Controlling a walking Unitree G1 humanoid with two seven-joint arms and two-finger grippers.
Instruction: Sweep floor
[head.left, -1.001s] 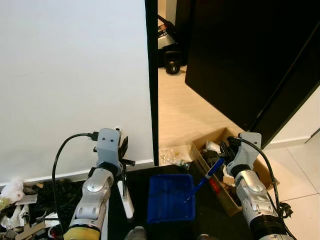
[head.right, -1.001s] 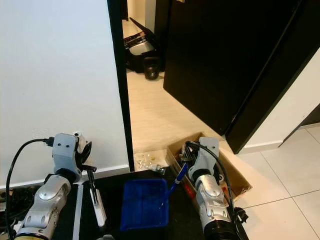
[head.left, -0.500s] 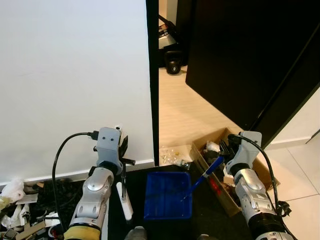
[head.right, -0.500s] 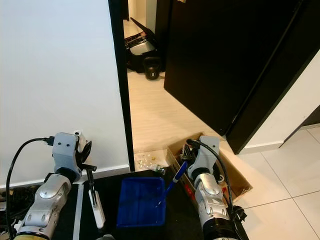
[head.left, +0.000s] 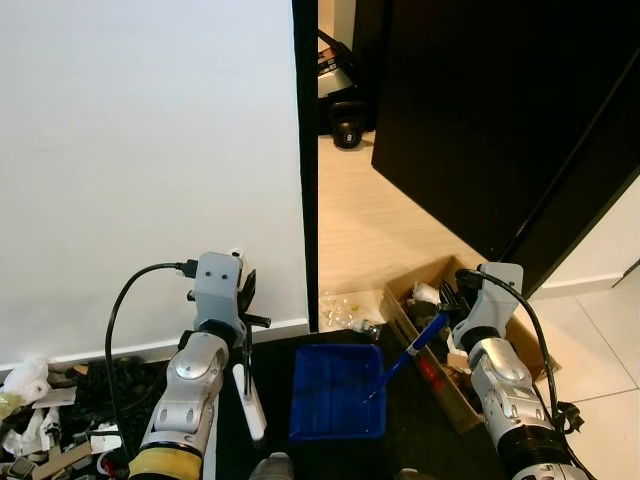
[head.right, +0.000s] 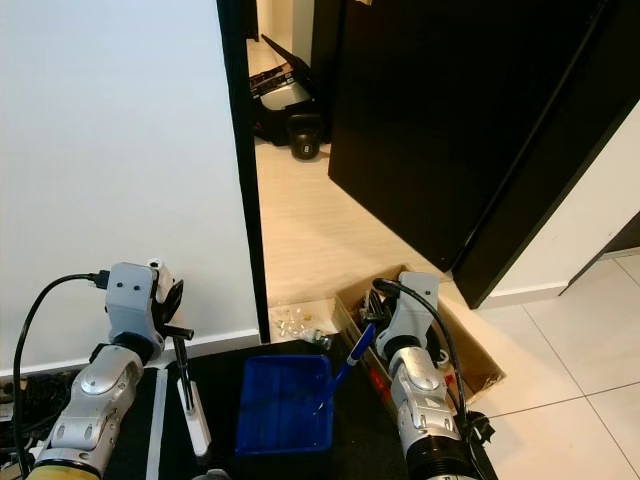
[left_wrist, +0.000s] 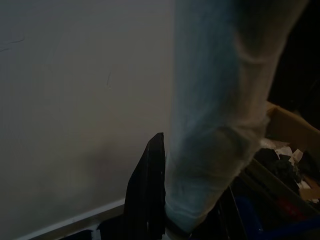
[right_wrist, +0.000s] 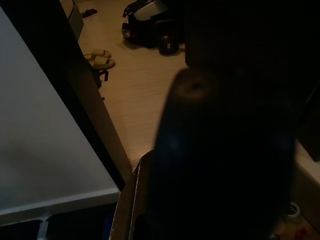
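A white wall (head.left: 150, 150) ends at a black door frame (head.left: 304, 160). Beyond it, an open dark door (head.left: 480, 110) stands over pale wood floor (head.left: 370, 220). A kettlebell (head.left: 347, 130) sits far back. A cardboard box (head.left: 455, 340) of clutter lies near white tiles (head.left: 600, 330).

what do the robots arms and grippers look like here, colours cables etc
Both arms are silver, jointed metal with rounded segments. Each wrist carries a pale grey boxy camera block, with a black cable looping out of it and back along the arm. The left arm has a yellow band near the picture's bottom edge. The left gripper and right gripper have long, thin black fingers.
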